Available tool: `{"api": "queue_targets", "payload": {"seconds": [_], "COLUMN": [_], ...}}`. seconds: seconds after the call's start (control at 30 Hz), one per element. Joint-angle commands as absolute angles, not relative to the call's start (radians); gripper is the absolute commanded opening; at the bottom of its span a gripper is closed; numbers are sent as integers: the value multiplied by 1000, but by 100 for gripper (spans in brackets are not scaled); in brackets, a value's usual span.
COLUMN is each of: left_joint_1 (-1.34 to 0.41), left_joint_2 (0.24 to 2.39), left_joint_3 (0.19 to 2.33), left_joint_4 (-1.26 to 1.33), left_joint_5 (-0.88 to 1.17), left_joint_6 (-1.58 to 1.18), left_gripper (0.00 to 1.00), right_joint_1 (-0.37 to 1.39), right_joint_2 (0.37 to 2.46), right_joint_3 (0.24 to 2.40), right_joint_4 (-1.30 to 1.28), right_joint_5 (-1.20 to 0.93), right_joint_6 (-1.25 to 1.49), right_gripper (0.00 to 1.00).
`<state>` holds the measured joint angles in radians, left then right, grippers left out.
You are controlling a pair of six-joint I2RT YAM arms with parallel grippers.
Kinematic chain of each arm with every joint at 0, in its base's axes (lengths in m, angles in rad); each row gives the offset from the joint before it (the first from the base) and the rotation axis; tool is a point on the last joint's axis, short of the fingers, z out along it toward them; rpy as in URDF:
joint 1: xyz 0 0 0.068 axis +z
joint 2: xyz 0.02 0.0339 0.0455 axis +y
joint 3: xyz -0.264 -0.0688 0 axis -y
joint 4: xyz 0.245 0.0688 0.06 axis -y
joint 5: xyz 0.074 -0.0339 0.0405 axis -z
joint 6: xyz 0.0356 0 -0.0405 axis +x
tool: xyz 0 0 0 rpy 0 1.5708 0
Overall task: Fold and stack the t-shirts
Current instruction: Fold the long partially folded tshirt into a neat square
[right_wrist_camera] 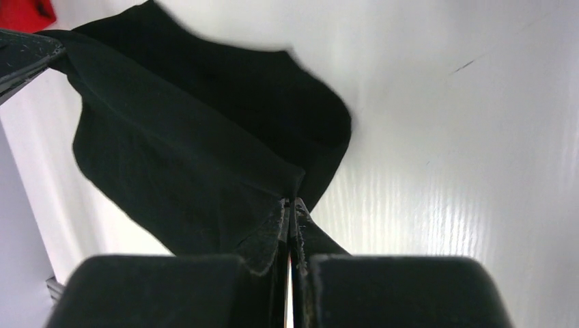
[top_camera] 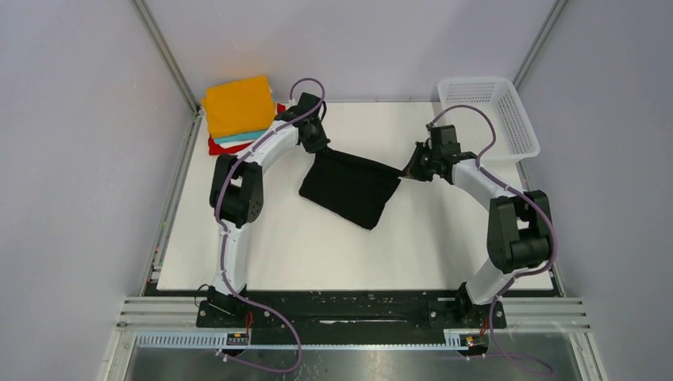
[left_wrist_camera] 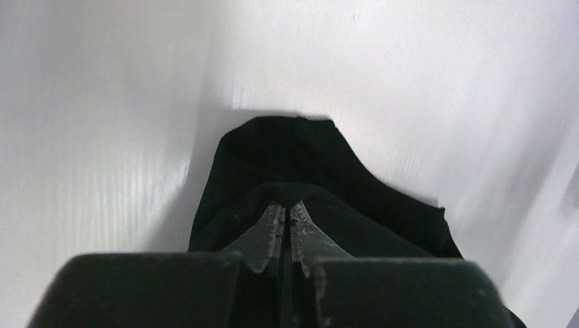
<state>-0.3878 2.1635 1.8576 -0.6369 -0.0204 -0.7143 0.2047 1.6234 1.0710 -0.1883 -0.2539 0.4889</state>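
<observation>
Left hand (left_wrist_camera: 287, 208): I see it pinching one black shirt (top_camera: 349, 189) corner.
Right hand (right_wrist_camera: 292, 205): pinching the opposite corner.
Black shirt: stretched between both hands, draping below.

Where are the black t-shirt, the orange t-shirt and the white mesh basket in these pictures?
black t-shirt (top_camera: 349, 190), top external view, middle of the cloth
orange t-shirt (top_camera: 238, 105), top external view, centre of its top face
white mesh basket (top_camera: 517, 119), top external view, its mesh side wall

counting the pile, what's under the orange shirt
The edge of a teal shirt shows under the orange shirt, then a red shirt. Anything else between them is covered.
</observation>
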Motion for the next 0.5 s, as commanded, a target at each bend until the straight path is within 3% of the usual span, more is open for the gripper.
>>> {"api": "queue_targets", "payload": {"seconds": [0.0, 0.07, 0.1, 0.17, 0.23, 0.3, 0.47], "left_joint_1": [-367, -367, -367, -365, -366, -368, -385], "left_joint_2": [2248, 2287, 2302, 2311, 2287, 2219, 1971], "left_joint_3": [1976, 2014, 2030, 2054, 2057, 2027, 1801], "left_joint_4": [-580, -575, -579, -586, -589, -588, -582], "left_joint_5": [-16, -10, -8, -5, 34, 48, -41], "left_joint_6": [-692, -686, -686, -680, -677, -677, -681], "left_gripper": [2, 12, 22, 52, 83, 98, 99], "right_joint_1": [159, 144, 138, 134, 136, 139, 213], "right_joint_2": [1712, 1766, 1803, 1832, 1816, 1757, 1562], "right_joint_3": [1150, 1194, 1222, 1278, 1304, 1278, 1122], "right_joint_4": [-150, -139, -150, -188, -221, -225, -219], "right_joint_5": [-258, -260, -277, -307, -325, -326, -342], "right_joint_6": [447, 444, 444, 434, 431, 450, 478], "right_gripper": [0, 3, 16, 92, 99, 99, 99]}}
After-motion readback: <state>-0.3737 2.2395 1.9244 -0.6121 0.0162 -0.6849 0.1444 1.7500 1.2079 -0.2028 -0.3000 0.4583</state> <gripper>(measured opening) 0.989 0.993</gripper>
